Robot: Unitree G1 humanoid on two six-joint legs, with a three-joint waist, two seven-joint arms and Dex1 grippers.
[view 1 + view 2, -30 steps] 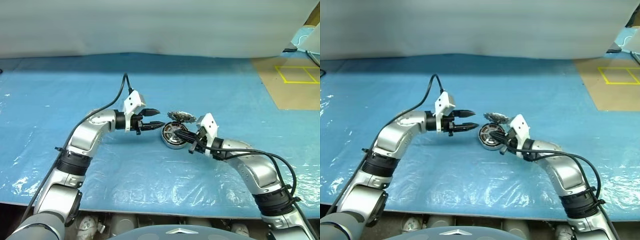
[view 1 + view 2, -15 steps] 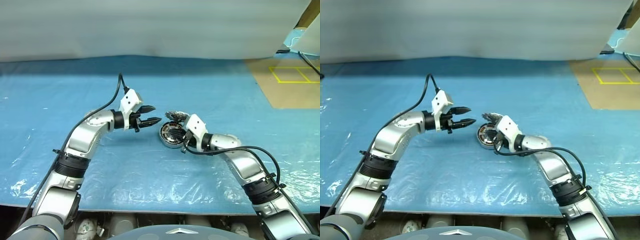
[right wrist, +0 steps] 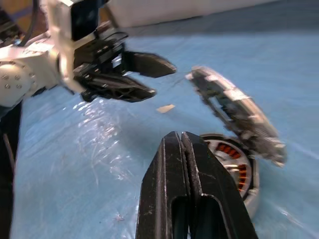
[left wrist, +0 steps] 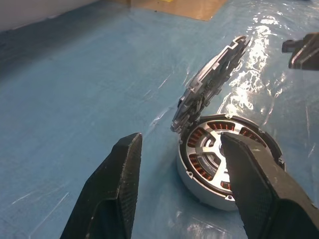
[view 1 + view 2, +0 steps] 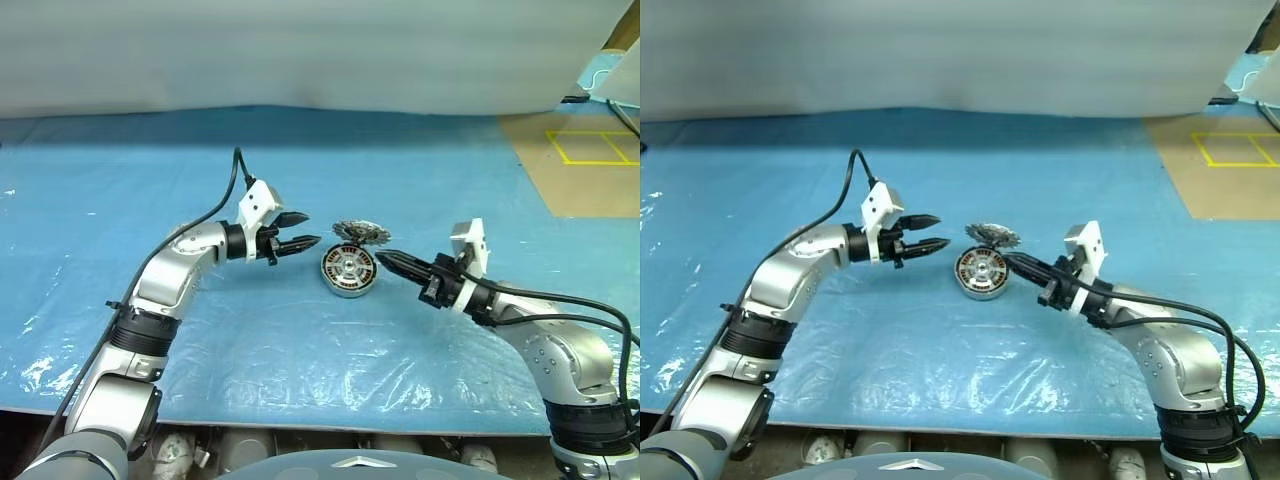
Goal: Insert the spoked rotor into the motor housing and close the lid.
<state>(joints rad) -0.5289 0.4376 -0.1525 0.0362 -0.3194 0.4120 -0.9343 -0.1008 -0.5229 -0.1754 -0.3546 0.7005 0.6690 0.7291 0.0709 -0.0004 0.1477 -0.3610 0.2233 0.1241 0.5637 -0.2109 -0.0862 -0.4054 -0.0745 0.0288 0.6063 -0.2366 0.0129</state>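
Observation:
The motor housing [image 5: 348,272], a shallow silver can with copper windings, lies on the blue sheet between my two grippers. The spoked rotor [image 4: 209,149] sits inside it, within the ring of windings. Standing tilted on the housing's far rim is the lid [image 5: 362,232], its toothed edge up. My left gripper [image 5: 311,229] is open and empty, a short way left of the housing and pointing at it. My right gripper [image 5: 382,257] is shut on nothing, its tip just right of the housing and apart from it.
A wrinkled blue plastic sheet [image 5: 300,340] covers the table. At the back right lies brown cardboard with a yellow taped square [image 5: 590,150]. A pale wall [image 5: 300,50] closes the far side. The table's front edge runs just below my arms.
My right gripper has drawn back to the right and lifted off the housing, staying shut. The lid still leans on the rim. The left gripper has barely moved.

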